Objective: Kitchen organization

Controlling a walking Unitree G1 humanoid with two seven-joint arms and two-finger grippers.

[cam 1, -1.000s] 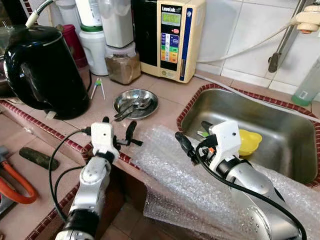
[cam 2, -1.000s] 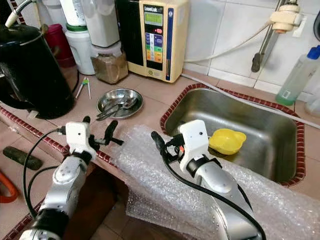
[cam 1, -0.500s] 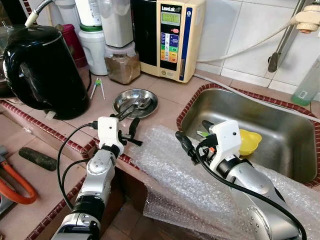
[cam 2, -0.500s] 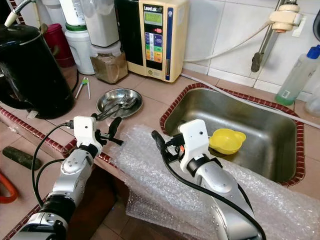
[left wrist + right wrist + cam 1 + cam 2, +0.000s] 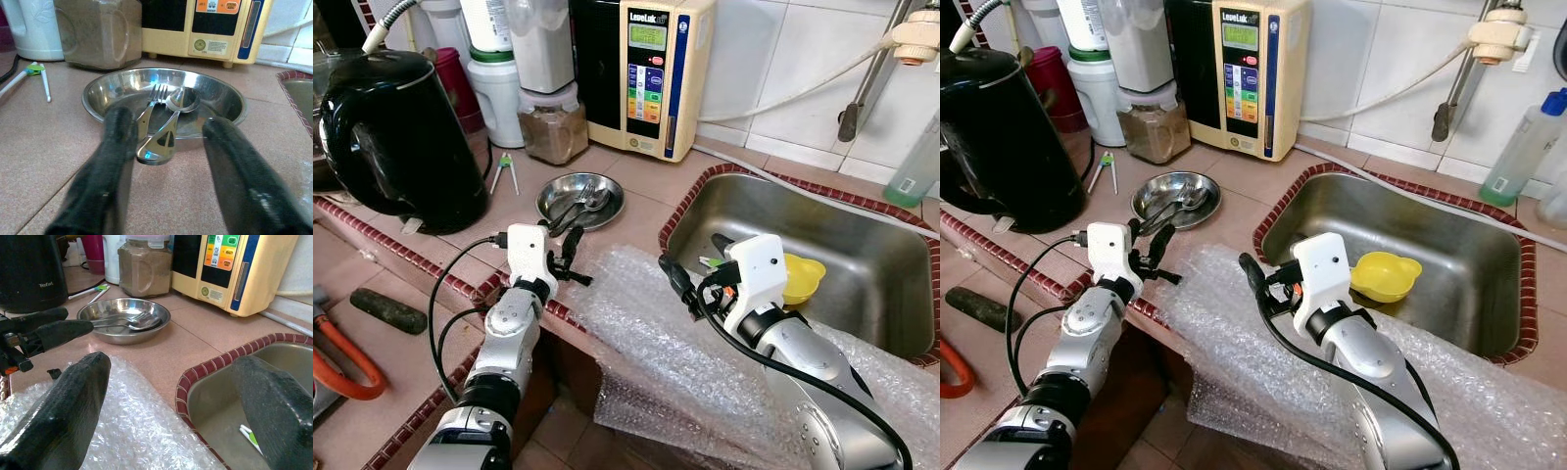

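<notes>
Centrally, a tiled kitchen counter (image 5: pixel 646 201) carries, from largest to smallest, a stainless sink (image 5: pixel 862 264), a sheet of bubble wrap (image 5: pixel 646 333) draped over the counter's front edge, a black electric kettle, a water ionizer (image 5: pixel 651 73) against the wall, a jar of brown powder (image 5: pixel 553 127), and a shallow steel dish (image 5: pixel 579 201) holding a fork (image 5: pixel 154 98) and a spoon (image 5: pixel 178 103) whose handles overhang the rim toward the robot. A yellow cup (image 5: pixel 798 279) lies in the sink. The left gripper (image 5: pixel 566 250) hovers just in front of the dish, fingers spread, and in the left wrist view the overhanging handles lie between them, untouched. The right gripper (image 5: pixel 695 269) hangs over the bubble wrap beside the sink's rim, fingers likewise spread and empty. The step in hand appears to be the approach to the cutlery. The next move probably calls for a short advance and a slight descent, so that the fingers bracket the handles before closing; the thin, polished metal may slip or tip the dish if gripped off-centre.
</notes>
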